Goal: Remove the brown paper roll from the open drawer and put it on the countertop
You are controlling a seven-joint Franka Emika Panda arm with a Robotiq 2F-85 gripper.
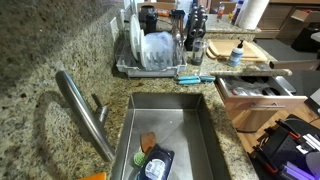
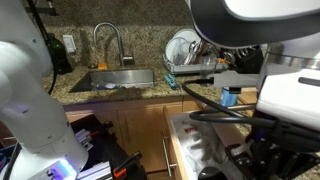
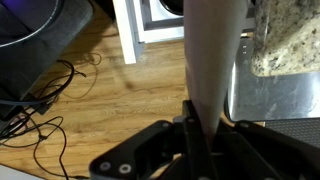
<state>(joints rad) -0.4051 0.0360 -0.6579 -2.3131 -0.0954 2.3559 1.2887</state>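
In the wrist view my gripper [image 3: 206, 122] is shut on the brown paper roll [image 3: 212, 55], a slim tan cylinder that sticks out from between the jaws. A corner of the speckled granite countertop [image 3: 287, 45] shows beside it on the right. The wooden drawer [image 1: 258, 96] stands open at the right in an exterior view, with dark items inside. It also shows open below the counter in an exterior view [image 2: 195, 150]. The white arm [image 2: 270, 60] hides much of that view, and the roll is out of sight in the other exterior view.
On the countertop [image 1: 40, 80] stand a dish rack [image 1: 155, 50], a pale cutting board [image 1: 245, 47] with a small bottle [image 1: 237, 55], and a white paper-towel roll [image 1: 255, 12]. A steel sink [image 1: 175, 125] with a faucet [image 1: 85, 108] sits in the middle. Cables lie on the wooden floor [image 3: 60, 80].
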